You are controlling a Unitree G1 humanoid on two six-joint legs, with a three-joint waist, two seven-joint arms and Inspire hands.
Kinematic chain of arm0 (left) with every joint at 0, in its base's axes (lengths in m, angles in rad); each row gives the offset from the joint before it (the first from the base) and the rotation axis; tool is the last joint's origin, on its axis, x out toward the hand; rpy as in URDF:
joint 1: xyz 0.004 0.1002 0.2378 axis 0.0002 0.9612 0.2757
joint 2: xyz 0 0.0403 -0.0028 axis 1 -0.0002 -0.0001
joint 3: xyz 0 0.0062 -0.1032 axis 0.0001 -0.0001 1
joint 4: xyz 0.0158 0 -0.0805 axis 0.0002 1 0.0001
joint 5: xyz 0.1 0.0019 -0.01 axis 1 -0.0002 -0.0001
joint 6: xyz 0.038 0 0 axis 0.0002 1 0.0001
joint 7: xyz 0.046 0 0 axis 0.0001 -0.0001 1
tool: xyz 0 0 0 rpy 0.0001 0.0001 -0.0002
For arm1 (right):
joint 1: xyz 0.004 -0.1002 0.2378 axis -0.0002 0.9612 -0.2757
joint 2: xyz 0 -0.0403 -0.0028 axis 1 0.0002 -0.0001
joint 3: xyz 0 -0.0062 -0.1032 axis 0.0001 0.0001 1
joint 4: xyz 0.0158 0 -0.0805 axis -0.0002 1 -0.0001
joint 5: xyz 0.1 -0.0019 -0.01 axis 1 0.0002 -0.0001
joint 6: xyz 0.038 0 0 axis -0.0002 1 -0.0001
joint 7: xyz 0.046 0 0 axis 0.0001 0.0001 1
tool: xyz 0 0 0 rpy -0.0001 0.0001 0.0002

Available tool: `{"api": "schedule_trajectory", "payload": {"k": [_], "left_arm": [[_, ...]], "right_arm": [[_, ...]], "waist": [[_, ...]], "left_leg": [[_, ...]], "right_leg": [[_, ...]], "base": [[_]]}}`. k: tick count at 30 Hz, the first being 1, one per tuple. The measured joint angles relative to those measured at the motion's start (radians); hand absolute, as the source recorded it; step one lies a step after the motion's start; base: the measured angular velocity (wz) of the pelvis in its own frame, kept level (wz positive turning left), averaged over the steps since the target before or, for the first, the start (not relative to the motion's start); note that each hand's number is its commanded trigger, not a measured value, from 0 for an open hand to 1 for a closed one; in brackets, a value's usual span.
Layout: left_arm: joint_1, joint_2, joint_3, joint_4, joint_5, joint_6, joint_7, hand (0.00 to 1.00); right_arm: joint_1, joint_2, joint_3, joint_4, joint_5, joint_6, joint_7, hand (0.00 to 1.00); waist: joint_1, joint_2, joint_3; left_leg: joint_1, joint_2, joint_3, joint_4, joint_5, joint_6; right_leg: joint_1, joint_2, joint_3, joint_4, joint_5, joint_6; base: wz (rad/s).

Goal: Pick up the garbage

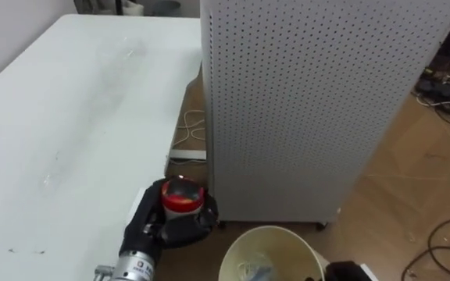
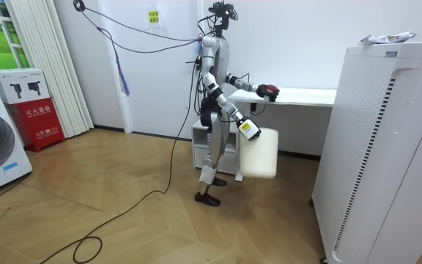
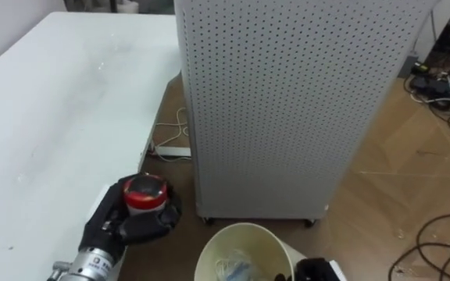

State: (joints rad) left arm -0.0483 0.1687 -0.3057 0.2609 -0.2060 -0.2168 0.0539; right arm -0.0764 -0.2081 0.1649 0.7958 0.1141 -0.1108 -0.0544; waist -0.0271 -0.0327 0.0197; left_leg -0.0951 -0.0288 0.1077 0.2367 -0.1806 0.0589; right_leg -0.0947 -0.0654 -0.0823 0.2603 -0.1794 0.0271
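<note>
My left hand (image 1: 153, 225) is closed round the red garbage piece (image 1: 181, 195) — dark fingers curl up under it and wrap its sides, so its round red top with a dark patch sits clear above them. What lies beneath that top is hidden in my grip. The hand hangs at the near edge of the white table (image 1: 69, 117), with the red piece over the gap between the table and the tall perforated white cabinet (image 1: 311, 101) just beside it.

Low in front of me is the cream bin (image 1: 270, 229), its mouth open upward, nearer to me than the red piece and a little to its right. Something pale and crumpled (image 1: 255, 269) lies inside; I cannot make out what. The bin's lower part is cut off. My right hand (image 1: 344, 272) is a dark shape at the bin's right rim, mostly cut off — whether it is open or clamped I cannot tell.

In the room view I stand upright at the table, left hand out well above tabletop height, the bin hanging at my right side.
</note>
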Motion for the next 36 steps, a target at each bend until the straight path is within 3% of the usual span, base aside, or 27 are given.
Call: {"api": "schedule_trajectory", "payload": {"k": [10,20,21,22,24,25,26,27,36], "left_arm": [[-0.014,-0.03,-0.053,0.008,0.0,0.0,-0.103,1.0],[-0.05,-0.038,-0.082,0.08,0.0,0.0,-0.107,1.0],[-0.05,-0.038,-0.083,0.082,0.001,0.0,-0.107,0.93],[-0.05,-0.038,-0.086,0.085,0.001,0.0,-0.106,0.76],[-0.05,-0.037,-0.097,0.09,0.002,0.0,-0.105,0.71],[-0.05,-0.038,-0.103,0.094,0.002,0.0,-0.105,0.54],[-0.05,-0.038,-0.108,0.095,0.002,0.0,-0.105,0.23],[-0.05,-0.037,-0.116,0.097,0.002,0.0,-0.105,0.0],[-0.076,-0.04,-0.141,0.138,0.002,0.0,-0.107,0.0]], "right_arm": [[-0.089,0.003,0.01,0.018,0.004,-0.003,-0.029,1.0],[-0.119,0.016,0.01,0.018,-0.008,-0.006,-0.031,1.0],[-0.119,0.017,0.01,0.018,-0.015,-0.006,-0.032,1.0],[-0.119,0.019,0.01,0.018,-0.02,-0.006,-0.034,1.0],[-0.119,0.021,0.01,0.018,-0.027,-0.006,-0.041,1.0],[-0.119,0.022,0.01,0.018,-0.03,-0.006,-0.047,1.0],[-0.119,0.022,0.011,0.018,-0.03,-0.006,-0.051,1.0],[-0.119,0.024,0.012,0.018,-0.03,-0.006,-0.06,1.0],[-0.12,0.057,0.012,0.018,-0.028,-0.013,-0.074,1.0]], "waist": [[-0.002,0.012,0.0097],[-0.03,0.021,0.012],[-0.035,0.021,0.0121],[-0.04,0.022,0.0125],[-0.046,0.023,0.0137],[-0.048,0.025,0.0145],[-0.049,0.025,0.0148],[-0.051,0.026,0.015],[-0.052,0.025,0.0152]], "left_leg": [[-0.025,0.01,0.021,0.001,0.0,0.0],[-0.062,0.012,0.03,0.006,0.0,0.0],[-0.066,0.013,0.03,0.006,0.0,0.0],[-0.068,0.014,0.031,0.006,0.0,0.0],[-0.069,0.014,0.031,0.005,0.0,0.0],[-0.069,0.014,0.033,0.005,0.0,0.0],[-0.069,0.014,0.034,0.005,0.0,0.0],[-0.069,0.015,0.036,0.005,0.0,0.0],[-0.069,0.016,0.055,0.004,0.0,0.0]], "right_leg": [[-0.032,0.006,0.001,0.0,0.005,-0.005],[-0.08,0.01,0.028,0.014,0.005,-0.005],[-0.084,0.011,0.029,0.014,0.005,-0.005],[-0.086,0.012,0.03,0.014,0.005,-0.005],[-0.088,0.013,0.03,0.014,0.005,-0.005],[-0.089,0.013,0.031,0.014,0.005,-0.005],[-0.089,0.013,0.031,0.014,0.005,-0.005],[-0.09,0.013,0.032,0.014,0.005,-0.005],[-0.102,0.014,0.051,0.023,0.006,-0.006]], "base": [[-0.03],[-0.05],[0.0],[0.0],[0.0],[-0.04],[-0.04],[-0.05],[-0.06]]}}
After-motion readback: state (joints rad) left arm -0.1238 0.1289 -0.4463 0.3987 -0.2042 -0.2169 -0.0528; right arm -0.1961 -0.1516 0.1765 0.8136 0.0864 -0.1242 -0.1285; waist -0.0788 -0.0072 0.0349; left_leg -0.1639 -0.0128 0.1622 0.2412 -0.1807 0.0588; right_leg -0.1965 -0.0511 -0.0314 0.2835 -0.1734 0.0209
